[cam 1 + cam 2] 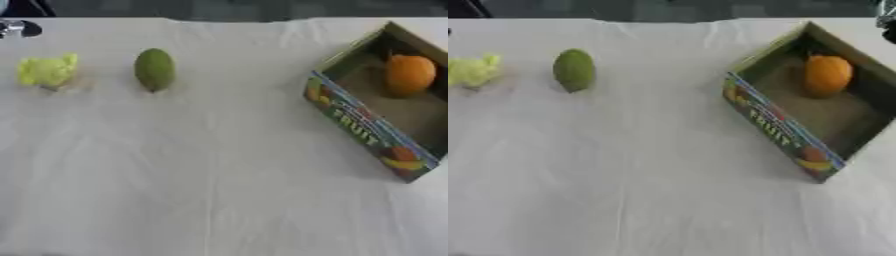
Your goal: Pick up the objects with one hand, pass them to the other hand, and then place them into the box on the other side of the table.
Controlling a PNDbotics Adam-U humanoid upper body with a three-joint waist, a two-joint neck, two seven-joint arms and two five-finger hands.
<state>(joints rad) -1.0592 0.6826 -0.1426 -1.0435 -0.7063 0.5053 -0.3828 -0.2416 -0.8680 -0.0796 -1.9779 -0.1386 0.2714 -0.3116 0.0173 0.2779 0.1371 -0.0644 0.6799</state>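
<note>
Orange (pixel 827 75) already in box (pixel 780 131); lime (pixel 154 69) and yellow-green lump (pixel 47 71) waiting on counter (pixel 219 190). Hands only partly visible, state unknowable. Next: left-side pickup of lime.

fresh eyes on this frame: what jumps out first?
The box with bright fruit print on its near wall, sitting askew at the table's right, with an orange inside near its far end. Next, on the left of the white cloth, a green fruit and, further left, a pale yellow-green lumpy item, apart from each other. Part of a hand can be made out at a top corner in each view.
</note>
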